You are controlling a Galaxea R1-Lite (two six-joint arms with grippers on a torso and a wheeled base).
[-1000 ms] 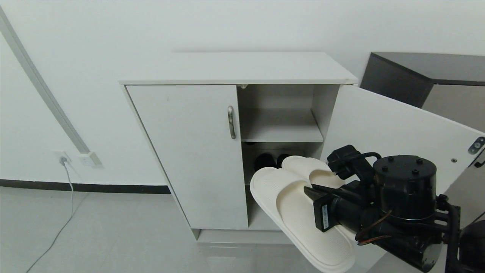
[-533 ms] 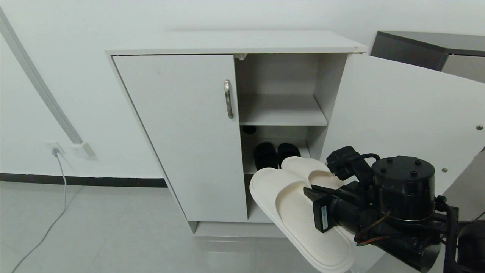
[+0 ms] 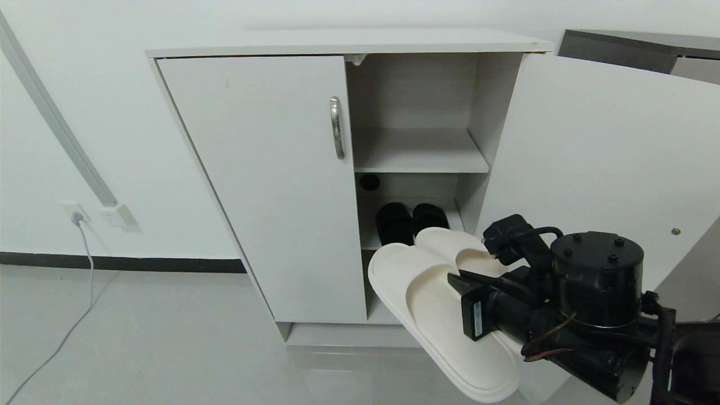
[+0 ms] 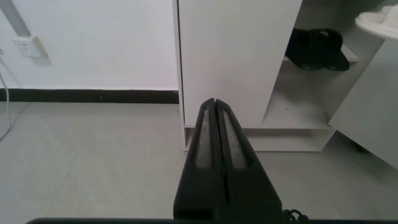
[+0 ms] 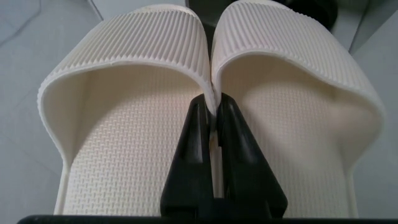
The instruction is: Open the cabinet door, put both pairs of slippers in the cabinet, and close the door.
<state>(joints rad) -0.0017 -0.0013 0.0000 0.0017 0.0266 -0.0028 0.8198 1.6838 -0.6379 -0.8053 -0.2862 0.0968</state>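
Closing in, our head camera is showing the cabinet [image 3: 264,185] larger and higher than a second ago. We are clamping the right gripper [image 3: 457,279] on the white slippers [image 3: 433,304] where their inner edges meet. Their toes are pointing far-left toward the doorway, just near of the black slippers [image 3: 410,221] shelved inside. Our left gripper [image 4: 214,121] is hanging pressed together, empty. A label [image 3: 477,326] on the right gripper is too small to read.

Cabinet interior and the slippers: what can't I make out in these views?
- Left half of the white cabinet: head view, behind its closed left door.
- Near ends of the black slippers: head view, covered by the cream ribbed slippers.
- Small dark round item behind the black pair: too small to identify.
- Heels of the cream ribbed slippers: right wrist view, cut off by the picture's edge.
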